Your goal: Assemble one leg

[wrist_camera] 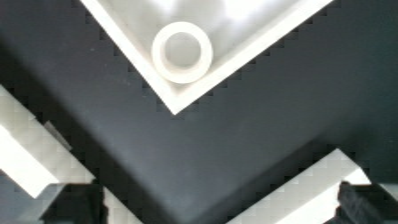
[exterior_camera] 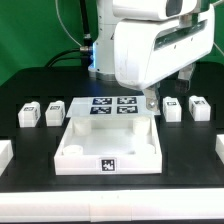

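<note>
Four small white legs with square tags stand on the black table, two at the exterior view's left and two at its right. The large white tray-like panel lies in the middle. My gripper hangs out beyond the panel's near right corner, in front of the right-hand legs and touching nothing. In the wrist view the panel's corner with its round socket lies ahead. My gripper is open and empty, with the dark fingertips far apart at the picture's edge.
The marker board lies flat just behind the panel. White parts sit at the table's left edge and right edge. Cables and the arm's base stand at the back against a green curtain.
</note>
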